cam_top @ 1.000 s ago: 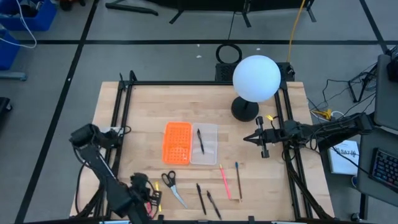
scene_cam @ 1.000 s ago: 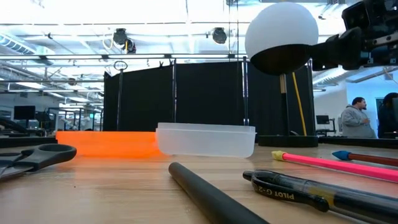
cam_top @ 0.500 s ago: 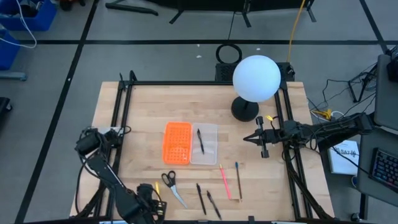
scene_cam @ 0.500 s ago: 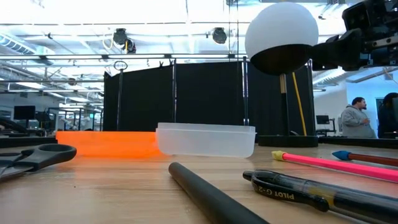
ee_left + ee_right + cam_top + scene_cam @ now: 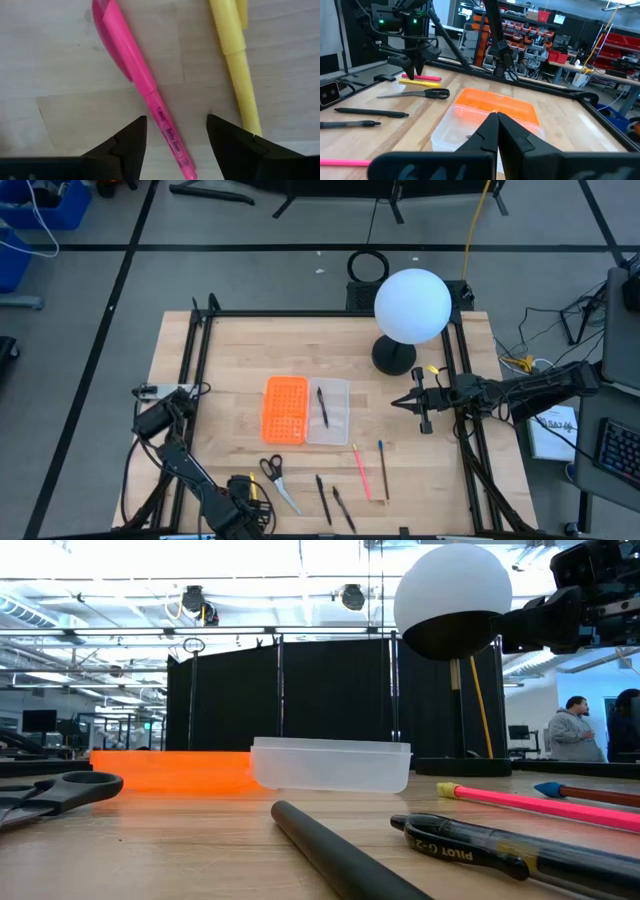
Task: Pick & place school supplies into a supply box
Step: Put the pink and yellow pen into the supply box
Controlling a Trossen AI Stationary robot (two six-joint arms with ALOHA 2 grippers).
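We see the left gripper (image 5: 175, 137) at the table's near-left edge, jaws wide, poised over a pink pen (image 5: 145, 90) lying beside a yellow pen (image 5: 235, 60). The right gripper (image 5: 421, 406), jaws closed and empty, waits right of the supply box (image 5: 306, 411), which holds one black pen (image 5: 322, 406).

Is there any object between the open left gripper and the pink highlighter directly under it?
Nothing visible. In the left wrist view, the left gripper is open, one finger on each side of the pink highlighter. The yellow highlighter lies beside it, outside the fingers.
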